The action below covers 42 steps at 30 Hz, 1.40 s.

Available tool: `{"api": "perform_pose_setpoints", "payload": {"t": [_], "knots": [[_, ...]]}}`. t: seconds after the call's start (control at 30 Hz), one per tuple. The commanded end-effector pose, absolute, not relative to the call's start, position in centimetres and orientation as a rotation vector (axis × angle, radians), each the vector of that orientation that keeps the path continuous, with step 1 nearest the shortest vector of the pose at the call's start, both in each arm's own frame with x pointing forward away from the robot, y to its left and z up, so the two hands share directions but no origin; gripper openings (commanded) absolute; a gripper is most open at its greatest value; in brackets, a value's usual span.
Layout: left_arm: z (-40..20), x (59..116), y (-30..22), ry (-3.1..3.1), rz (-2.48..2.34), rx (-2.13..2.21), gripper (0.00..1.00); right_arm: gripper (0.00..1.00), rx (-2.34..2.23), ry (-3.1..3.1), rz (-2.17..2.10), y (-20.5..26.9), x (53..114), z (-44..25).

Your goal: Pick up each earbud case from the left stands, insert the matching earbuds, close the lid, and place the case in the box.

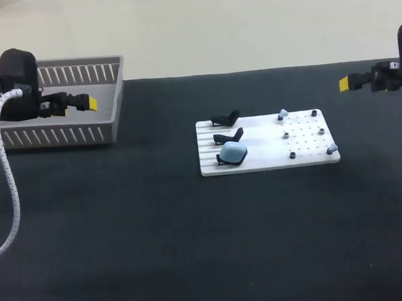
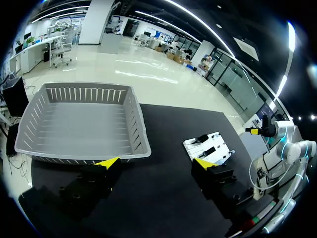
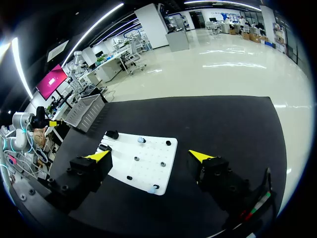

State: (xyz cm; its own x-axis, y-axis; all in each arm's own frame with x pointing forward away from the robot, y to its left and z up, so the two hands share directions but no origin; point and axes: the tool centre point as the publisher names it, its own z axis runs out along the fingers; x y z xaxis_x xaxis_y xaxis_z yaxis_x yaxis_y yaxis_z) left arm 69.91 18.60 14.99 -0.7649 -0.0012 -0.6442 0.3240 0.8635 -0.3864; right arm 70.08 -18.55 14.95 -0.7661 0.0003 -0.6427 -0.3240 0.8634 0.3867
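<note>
My left gripper point(image 2: 156, 161) and right gripper point(image 3: 149, 155) are both wide open and empty, so next I must grab the blue case point(image 1: 233, 151) from its stand point(image 1: 220, 160).

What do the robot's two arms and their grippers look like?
The left gripper and right gripper have blocky black fingers with wedge-shaped bright yellow tips. The left arm ends in a rounded black housing, and a white braided cable hangs from it.

Right arm point(image 1: 392, 73) runs off the edge here, just its tip end in sight. Left arm point(image 1: 15, 76) covers part of the grey box point(image 1: 85, 133). Those little pale-blue pieces point(image 1: 283, 114) on the white board point(image 1: 255, 160), too small to tell!
</note>
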Motion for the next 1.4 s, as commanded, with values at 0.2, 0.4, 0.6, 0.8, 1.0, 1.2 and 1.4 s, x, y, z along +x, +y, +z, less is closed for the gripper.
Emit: {"api": "perform_pose_setpoints", "payload": {"t": [0.2,0.4,0.6,0.8,1.0,1.2,1.4], "knots": [[15.1,69.9,18.5,2.376,-0.635,0.23,1.0,1.0,-0.234,2.372,0.642,-18.6,70.1,15.0],[15.1,69.9,18.5,2.376,-0.635,0.23,1.0,1.0,-0.234,2.372,0.642,-18.6,70.1,15.0],[15.1,69.9,18.5,2.376,-0.635,0.23,1.0,1.0,-0.234,2.372,0.642,-18.6,70.1,15.0],[15.5,69.4,17.7,2.323,-0.697,0.383,1.0,1.0,-0.234,2.372,0.642,-18.6,70.1,15.0],[16.7,68.2,16.0,2.117,-0.846,0.715,1.0,1.0,-0.234,2.372,0.642,-18.6,70.1,15.0],[17.2,67.3,14.2,1.95,-0.937,0.956,1.0,1.0,-0.234,2.372,0.642,-18.6,70.1,15.0],[17.8,66.1,12.3,1.796,-0.967,1.212,1.0,1.0,-0.234,2.372,0.642,-18.6,70.1,15.0]]}}
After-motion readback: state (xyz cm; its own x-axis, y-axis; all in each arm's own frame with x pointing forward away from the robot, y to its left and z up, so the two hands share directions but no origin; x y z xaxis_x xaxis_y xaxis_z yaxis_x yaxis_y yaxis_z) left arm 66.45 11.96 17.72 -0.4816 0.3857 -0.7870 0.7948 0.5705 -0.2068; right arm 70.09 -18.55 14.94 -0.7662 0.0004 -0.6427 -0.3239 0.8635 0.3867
